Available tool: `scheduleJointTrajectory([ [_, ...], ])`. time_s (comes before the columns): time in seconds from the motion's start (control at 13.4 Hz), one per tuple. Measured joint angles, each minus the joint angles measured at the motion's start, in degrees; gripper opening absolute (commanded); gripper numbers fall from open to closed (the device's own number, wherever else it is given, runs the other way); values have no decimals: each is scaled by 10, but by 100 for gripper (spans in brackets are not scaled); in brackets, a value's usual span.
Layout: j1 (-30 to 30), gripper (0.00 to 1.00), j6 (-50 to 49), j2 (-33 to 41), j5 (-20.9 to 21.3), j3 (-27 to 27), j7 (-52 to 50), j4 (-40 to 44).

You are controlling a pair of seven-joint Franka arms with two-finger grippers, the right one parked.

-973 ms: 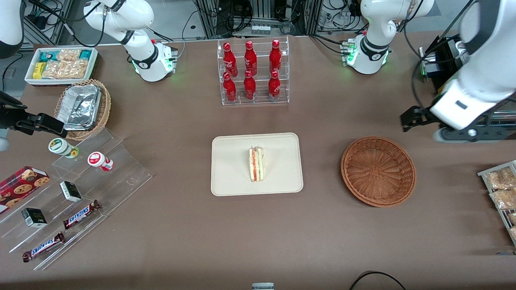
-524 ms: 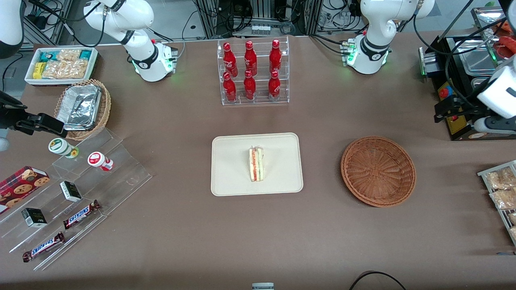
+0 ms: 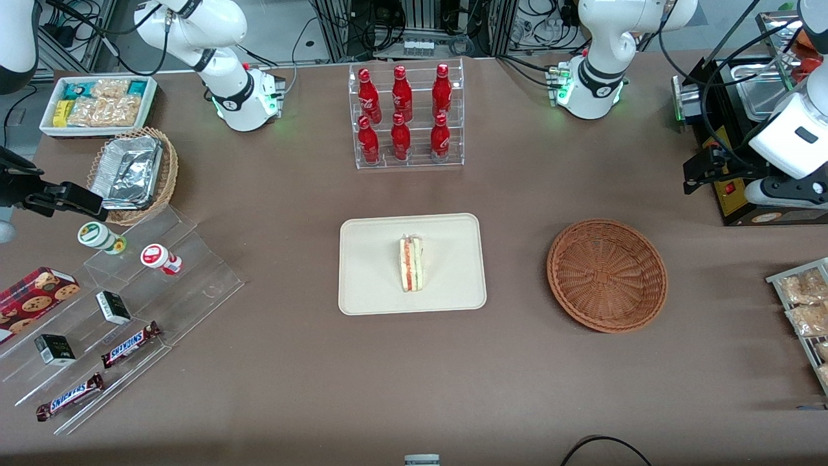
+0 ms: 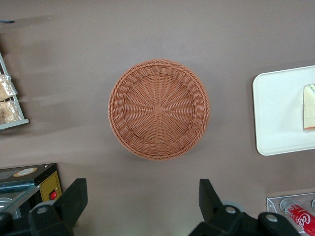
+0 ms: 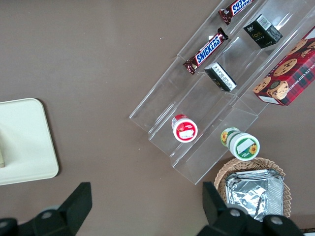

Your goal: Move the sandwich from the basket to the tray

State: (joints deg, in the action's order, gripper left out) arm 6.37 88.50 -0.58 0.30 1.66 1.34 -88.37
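I record my gripper [image 3: 695, 171], fingers spread wide, now raised clear of the table at the working arm's end, nearer the front camera than the basket [image 3: 607, 275], having drawn away from the basket.

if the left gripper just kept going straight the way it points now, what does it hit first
Probably bare table just beside the empty basket; the open gripper points down, and depth is unclear.

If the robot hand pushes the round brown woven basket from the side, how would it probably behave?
The round reddish-brown woven wicker basket holds nothing, so it is probably light and would likely slide on the brown table. Being wide and shallow, it seems unlikely to tip. The open weave may flex a little. The hand hangs open, nearer the front camera than the basket, touching nothing.
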Motion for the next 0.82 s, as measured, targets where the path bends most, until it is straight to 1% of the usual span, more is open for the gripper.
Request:
scheduleJointTrajectory([
  [0.22, -6, 100, -1, -1, 0, 0, -31, 0],
  [0.82, -8, 100, -17, -2, 0, 0, -37, 0],
])
